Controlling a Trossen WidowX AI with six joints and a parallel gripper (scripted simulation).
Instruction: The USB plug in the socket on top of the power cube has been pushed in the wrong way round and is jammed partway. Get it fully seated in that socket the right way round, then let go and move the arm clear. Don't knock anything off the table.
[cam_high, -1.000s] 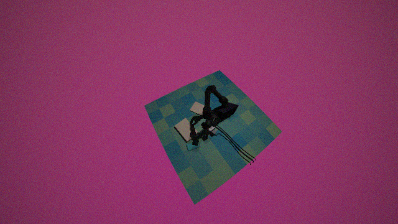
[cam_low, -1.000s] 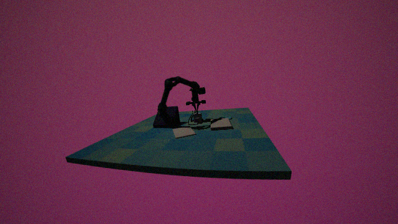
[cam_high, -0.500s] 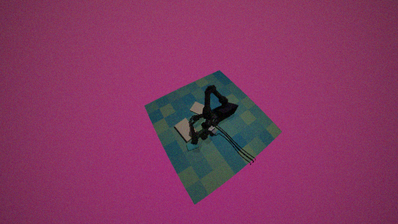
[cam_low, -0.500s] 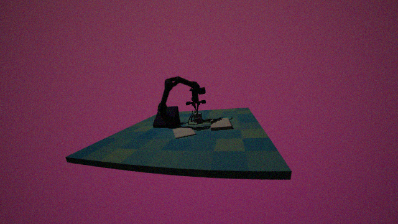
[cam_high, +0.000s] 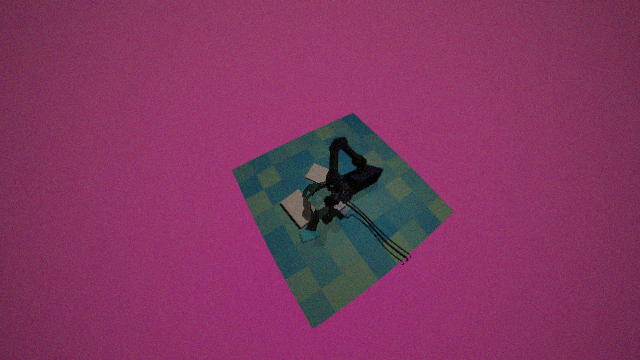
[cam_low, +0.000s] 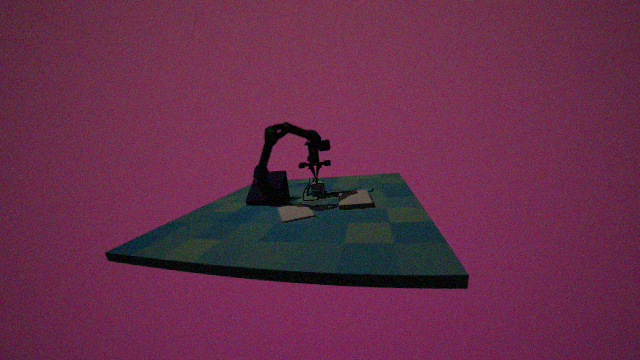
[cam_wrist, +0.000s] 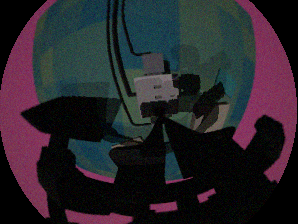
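1. The arm (cam_low: 272, 145) rises from a dark base (cam_low: 280, 192) on a checkered teal-and-green surface (cam_low: 370, 255) and bends over so that its claw (cam_low: 314, 176) points straight down.
2. The claw (cam_wrist: 162, 121) is clenched on the USB plug (cam_wrist: 160, 104), its two fingers drawn nearly together into a narrow point.
3. The plug stands at the top of the power cube (cam_wrist: 154, 87), a small pale block directly under the claw; how deep it sits in the socket is too small and dark to tell.
4. In the top view the cube (cam_high: 340, 206) lies just beside the arm's base (cam_high: 367, 176), with dark cables (cam_high: 380, 235) running from it to the surface edge.
5. Two flat pale cards (cam_high: 295, 207) (cam_high: 317, 173) lie on the surface near the cube, one on each side in the exterior view.
6. More dark plugs (cam_wrist: 206, 99) cluster against the cube's side in the wrist view.
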